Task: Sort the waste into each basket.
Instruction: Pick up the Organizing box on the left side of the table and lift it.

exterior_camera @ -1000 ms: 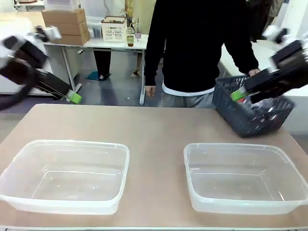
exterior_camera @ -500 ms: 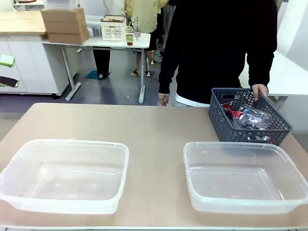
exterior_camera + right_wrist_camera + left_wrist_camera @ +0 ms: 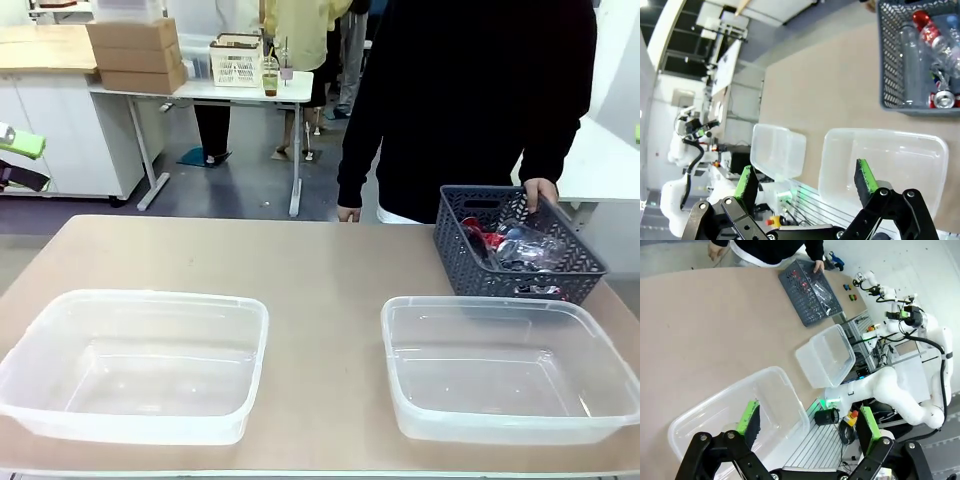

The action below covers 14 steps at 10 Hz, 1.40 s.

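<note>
Left gripper [image 3: 807, 420] and right gripper [image 3: 805, 178] both hang released, jaws spread wide with nothing between them. Sorting, I judge, has not begun. The waste [image 3: 508, 243], red cans and clear bottles, lies heaped inside the grey lattice basket [image 3: 500, 285]. Both clear tubs sit empty: the nearer tub [image 3: 480, 301] just in front of that basket, the farther tub [image 3: 150, 297] well apart from it on the counter [image 3: 320, 255]. A person's hand [image 3: 541, 190] rests on the basket's far rim. The next move likely calls for one arm to descend into the basket and single out one can or bottle from the tangle. Both arms are held high, well apart from the basket, wrists angled down at the counter.
</note>
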Tool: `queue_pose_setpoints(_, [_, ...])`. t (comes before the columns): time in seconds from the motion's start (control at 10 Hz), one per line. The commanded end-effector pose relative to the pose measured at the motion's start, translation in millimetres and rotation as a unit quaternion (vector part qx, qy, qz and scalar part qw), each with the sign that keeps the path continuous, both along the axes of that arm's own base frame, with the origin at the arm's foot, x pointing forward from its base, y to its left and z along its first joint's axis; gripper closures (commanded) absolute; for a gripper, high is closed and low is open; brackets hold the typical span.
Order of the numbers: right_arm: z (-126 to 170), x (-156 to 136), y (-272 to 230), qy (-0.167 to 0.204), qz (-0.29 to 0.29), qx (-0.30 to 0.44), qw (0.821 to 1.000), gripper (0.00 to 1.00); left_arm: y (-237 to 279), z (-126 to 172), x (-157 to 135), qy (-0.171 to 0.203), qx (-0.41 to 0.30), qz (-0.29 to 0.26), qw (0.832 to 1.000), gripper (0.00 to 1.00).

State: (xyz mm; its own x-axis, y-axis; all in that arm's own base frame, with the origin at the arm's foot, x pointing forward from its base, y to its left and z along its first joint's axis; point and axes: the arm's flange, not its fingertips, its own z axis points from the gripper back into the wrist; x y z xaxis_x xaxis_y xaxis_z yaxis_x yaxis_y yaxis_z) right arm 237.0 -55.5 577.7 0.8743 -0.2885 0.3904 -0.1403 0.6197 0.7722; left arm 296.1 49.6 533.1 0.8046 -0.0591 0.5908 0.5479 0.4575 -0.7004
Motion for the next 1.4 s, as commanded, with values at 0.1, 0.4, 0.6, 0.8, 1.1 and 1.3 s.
queue_pose_setpoints(0.1, [1,51,127,0.058,0.146,-0.073,0.985,0.0,-2,6,1,0.043,0.178,-0.028,0.983,0.0])
queue_pose_setpoints(0.4, [-52,34,339,0.132,0.294,-0.123,0.939,0.0,31,-3,-42,0.05,0.332,-0.019,0.942,0.0])
queue_pose_setpoints(0.6, [-83,20,375,0.123,0.276,-0.17,0.938,0.0,30,-31,-59,0.059,0.328,-0.052,0.941,0.0])
queue_pose_setpoints(0.8, [-89,-10,388,0.139,0.313,-0.145,0.928,0.0,36,-17,-48,0.066,0.351,-0.032,0.934,0.0])
queue_pose_setpoints(1.1, [-98,14,422,0.123,0.309,-0.196,0.923,0.0,18,-35,-45,0.063,0.353,-0.052,0.932,0.0])
queue_pose_setpoints(1.3, [-133,25,478,0.179,0.193,-0.244,0.933,0.0,-11,-88,-50,0.098,0.39,-0.038,0.915,0.0])
